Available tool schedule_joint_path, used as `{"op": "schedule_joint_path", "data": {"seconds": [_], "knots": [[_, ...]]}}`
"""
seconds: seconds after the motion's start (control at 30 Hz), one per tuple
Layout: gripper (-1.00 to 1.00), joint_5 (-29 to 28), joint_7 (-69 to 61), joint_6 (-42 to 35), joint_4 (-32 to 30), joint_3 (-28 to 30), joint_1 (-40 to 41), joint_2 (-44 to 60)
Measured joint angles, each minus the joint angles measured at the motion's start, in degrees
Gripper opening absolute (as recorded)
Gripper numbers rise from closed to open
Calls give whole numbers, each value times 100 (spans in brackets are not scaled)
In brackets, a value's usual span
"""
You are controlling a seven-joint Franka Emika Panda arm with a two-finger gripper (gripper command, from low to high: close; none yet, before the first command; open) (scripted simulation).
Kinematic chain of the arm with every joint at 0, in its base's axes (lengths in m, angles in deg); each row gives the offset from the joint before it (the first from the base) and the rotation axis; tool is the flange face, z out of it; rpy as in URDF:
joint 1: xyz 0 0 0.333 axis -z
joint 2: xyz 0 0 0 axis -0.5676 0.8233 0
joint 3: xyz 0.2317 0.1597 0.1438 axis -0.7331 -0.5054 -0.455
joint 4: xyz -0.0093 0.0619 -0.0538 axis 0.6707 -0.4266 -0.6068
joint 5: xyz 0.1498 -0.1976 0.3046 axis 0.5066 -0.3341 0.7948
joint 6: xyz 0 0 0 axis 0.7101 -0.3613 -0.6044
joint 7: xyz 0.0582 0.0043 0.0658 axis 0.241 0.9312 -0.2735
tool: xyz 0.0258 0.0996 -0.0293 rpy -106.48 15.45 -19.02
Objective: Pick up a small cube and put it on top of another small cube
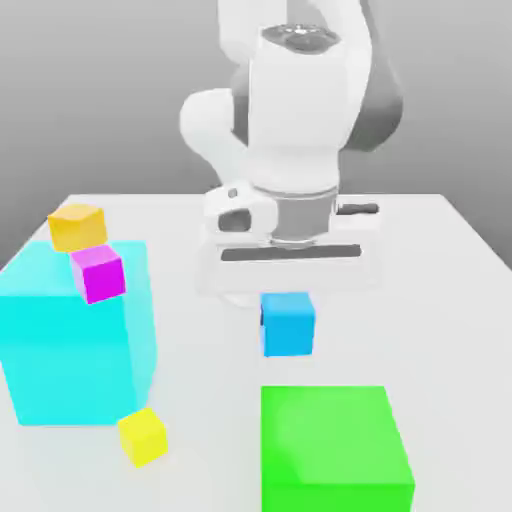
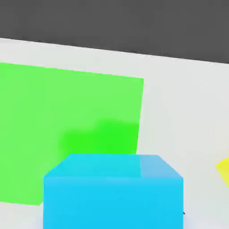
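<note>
The small cube (image 1: 287, 323) is plain sky-blue and sits directly under the white hand, near the middle of the table. My gripper (image 1: 287, 300) is shut on it, and the hand's body hides the fingers from the exterior view. In the hand view the same small cube (image 2: 112, 192) looms very close. Whether it rests on the table or hangs just above it, I cannot tell. A small yellow cube (image 1: 143, 436) lies near the front at the exterior view's left, and its corner (image 2: 223, 170) shows in the hand view.
A large green cube (image 1: 333, 450) stands just in front of the held cube, also seen as the large green cube (image 2: 71, 129). A large cyan cube (image 1: 80, 340) stands at the exterior view's left, with a small magenta cube (image 1: 98, 272) and a small orange cube (image 1: 77, 226) by its top.
</note>
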Motion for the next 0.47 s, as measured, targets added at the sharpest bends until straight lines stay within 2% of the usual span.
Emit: {"op": "schedule_joint_path", "data": {"seconds": [0.2, 0.27, 0.33, 0.37, 0.47], "knots": [[-100, -316, -233, -1497, 615, 751, 1042, -909], [-100, -377, -275, -1488, 558, 899, 1218, -962], [-100, -398, -300, -1112, 311, 973, 1276, -832], [100, -403, -311, -895, 173, 999, 1293, -750], [100, -403, -311, -895, 173, 999, 1293, -750]]}}
